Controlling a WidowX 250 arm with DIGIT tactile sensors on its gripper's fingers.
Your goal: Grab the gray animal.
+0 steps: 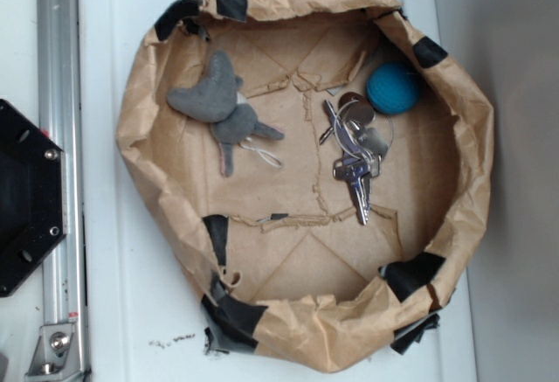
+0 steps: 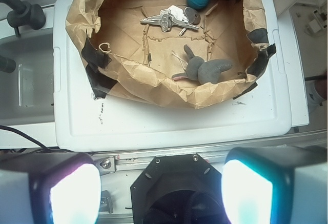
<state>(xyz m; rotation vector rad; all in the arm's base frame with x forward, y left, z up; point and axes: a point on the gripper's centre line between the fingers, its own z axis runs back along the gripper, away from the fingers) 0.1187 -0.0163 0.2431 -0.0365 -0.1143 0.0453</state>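
Inside the paper-lined basket point(image 1: 140, 128) we find the gray animal point(image 1: 218, 107) lying left of the keys point(image 1: 354, 159), while our gripper point(image 2: 160, 193) hangs spread apart, well short of it.

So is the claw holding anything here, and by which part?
Nothing is held. The claw is open, well short of the paper basket, where the gray animal lies untouched.

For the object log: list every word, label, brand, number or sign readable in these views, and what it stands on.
None can be read.
Key bunch: any stamping on the keys or tag is too small and blurred to read.
Gray animal, blue yarn ball, paper-lined basket, white surface: no print visible.
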